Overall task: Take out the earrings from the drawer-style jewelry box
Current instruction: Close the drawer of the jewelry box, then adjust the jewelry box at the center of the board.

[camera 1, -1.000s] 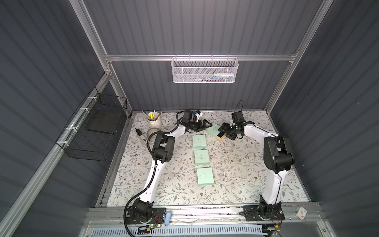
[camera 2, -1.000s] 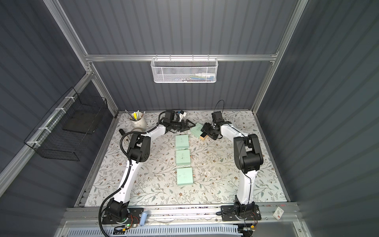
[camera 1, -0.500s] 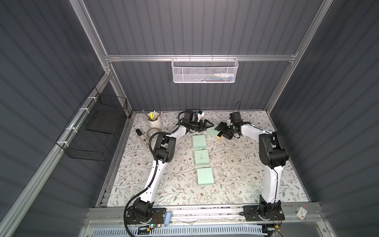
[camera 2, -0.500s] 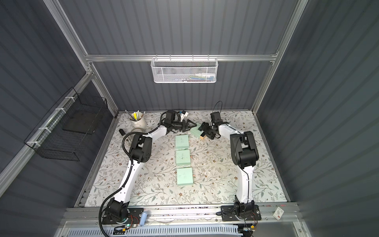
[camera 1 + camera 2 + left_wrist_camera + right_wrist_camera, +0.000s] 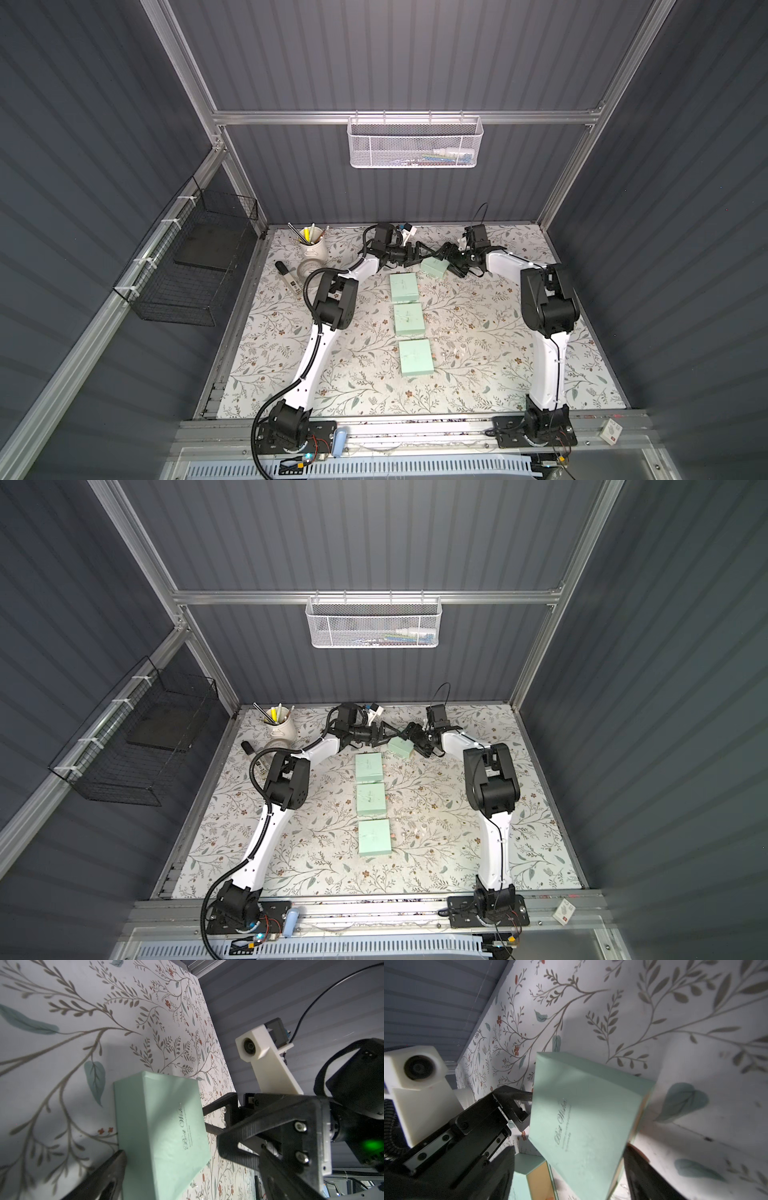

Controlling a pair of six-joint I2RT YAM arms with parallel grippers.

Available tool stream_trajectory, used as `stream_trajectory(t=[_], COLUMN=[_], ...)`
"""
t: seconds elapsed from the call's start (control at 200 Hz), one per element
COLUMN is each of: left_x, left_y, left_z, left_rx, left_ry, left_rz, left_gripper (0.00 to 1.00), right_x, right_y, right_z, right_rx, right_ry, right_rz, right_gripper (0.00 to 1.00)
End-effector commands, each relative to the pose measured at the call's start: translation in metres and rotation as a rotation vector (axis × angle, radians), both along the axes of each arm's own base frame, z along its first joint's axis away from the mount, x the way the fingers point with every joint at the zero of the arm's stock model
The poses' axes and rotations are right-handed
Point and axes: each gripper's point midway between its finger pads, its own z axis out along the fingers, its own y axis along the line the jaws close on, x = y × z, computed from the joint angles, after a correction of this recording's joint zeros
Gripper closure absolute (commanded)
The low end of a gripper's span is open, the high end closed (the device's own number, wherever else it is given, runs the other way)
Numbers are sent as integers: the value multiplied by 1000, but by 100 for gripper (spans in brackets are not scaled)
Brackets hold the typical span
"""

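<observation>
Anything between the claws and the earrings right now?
Yes. No earrings show in any view. The mint box, held tilted in the right claw with the open left claw at its edge, looks shut, so its outer sleeve stands between both claws and anything inside.

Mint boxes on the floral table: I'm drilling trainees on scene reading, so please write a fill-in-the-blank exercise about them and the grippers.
Down the middle of the table lies a column of ____ mint boxes. The gripper holding the tilted box belongs to the ____ arm. The left gripper faces that box with its jaws ____.
Missing: three; right; open.
</observation>
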Motion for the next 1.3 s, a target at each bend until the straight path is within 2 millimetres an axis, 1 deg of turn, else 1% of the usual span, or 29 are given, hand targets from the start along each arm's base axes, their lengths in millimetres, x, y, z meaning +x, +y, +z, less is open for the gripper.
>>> stream_trajectory(t=[0.0, 0.07, 0.125, 0.185, 0.22, 0.235, 0.265, 0.35, 0.395, 0.43, 0.495, 0.535, 0.55, 0.565, 0.585, 0.6, 0.61, 0.615, 0.645, 0.665, 0.75, 0.81, 0.875, 0.89, 0.956, 1.036, 1.091, 1.191, 1.296], left_x=[-12, -7, 3, 13, 19, 20, 24, 28, 29, 30, 27, 24, 23, 20, 19, 17, 16, 15, 11, 8, -5, -15, -30, -33, -45, -54, -58, -60, -58], left_y=[-11, -9, -2, 6, 10, 12, 14, 19, 21, 24, 30, 35, 36, 38, 41, 43, 45, 45, 50, 53, 64, 69, 65, 64, 57, 46, 41, 31, 22], left_z=[-19, -22, -22, -15, -7, -3, 7, 36, 49, 61, 76, 79, 85, 85, 88, 85, 89, 86, 91, 89, 89, 86, 82, 81, 76, 69, 61, 43, 23], left_rx=[-1, 22, 39, 31, 19, 13, -2, -30, -36, -34, -10, 9, 13, 25, 40, 53, 58, 64, 84, 104, 158, 184, 215, 227, 265, 299, 334, 391, 429], left_ry=[55, 57, 57, 59, 51, 49, 36, 2, -10, -22, -27, -26, -34, -29, -27, -20, -21, -17, -12, -1, 35, 70, 103, 107, 124, 138, 142, 152, 168], left_rz=[-44, -13, 33, 70, 89, 94, 103, 110, 116, 129, 159, 181, 191, 200, 215, 223, 229, 231, 247, 259, 295, 312, 301, 299, 290, 282, 284, 287, 288], left_gripper=[0, 0, 0, 0, 1, 0, 1, 1, 1, 0, 1, 1, 0, 0, 1, 1, 1, 1, 3, 4, 14, 28, 43, 47, 64, 79, 86, 100, 100], right_x=[4, -1, -7, -15, -20, -20, -23, -29, -28, -25, -17, -10, -8, -6, -2, -1, -1, 0, 3, 6, 15, 20, 26, 25, 29, 34, 37, 39, 38], right_y=[13, 0, -12, -21, -23, -29, -32, -36, -36, -34, -31, -30, -29, -30, -29, -29, -29, -29, -29, -29, -29, -27, -26, -20, -17, -16, -17, -14, -12], right_z=[7, 10, 15, 24, 28, 30, 34, 47, 52, 52, 51, 48, 48, 46, 48, 48, 47, 46, 46, 45, 40, 35, 28, 29, 26, 22, 21, 20, 20], right_rx=[38, 1, -23, -33, -50, -80, -108, -162, -179, -179, -190, -204, -206, -212, -216, -220, -223, -226, -238, -245, -268, -277, -284, -255, -227, -216, -206, -129, -94], right_ry=[-31, -36, -45, -57, -62, -67, -73, -100, -108, -100, -84, -88, -89, -88, -97, -94, -89, -87, -94, -96, -85, -75, -73, -74, -77, -95, -102, -113, -122], right_rz=[19, -20, -54, -61, -44, -61, -52, -18, 9, 40, 82, 100, 107, 110, 116, 121, 125, 127, 136, 139, 165, 191, 211, 233, 254, 263, 264, 276, 285], right_gripper=[18, 17, 16, 16, 16, 16, 16, 15, 11, 11, 10, 8, 7, 6, 5, 5, 4, 4, 2, 2, 1, 2, 2, 2, 2, 1, 1, 1, 2])
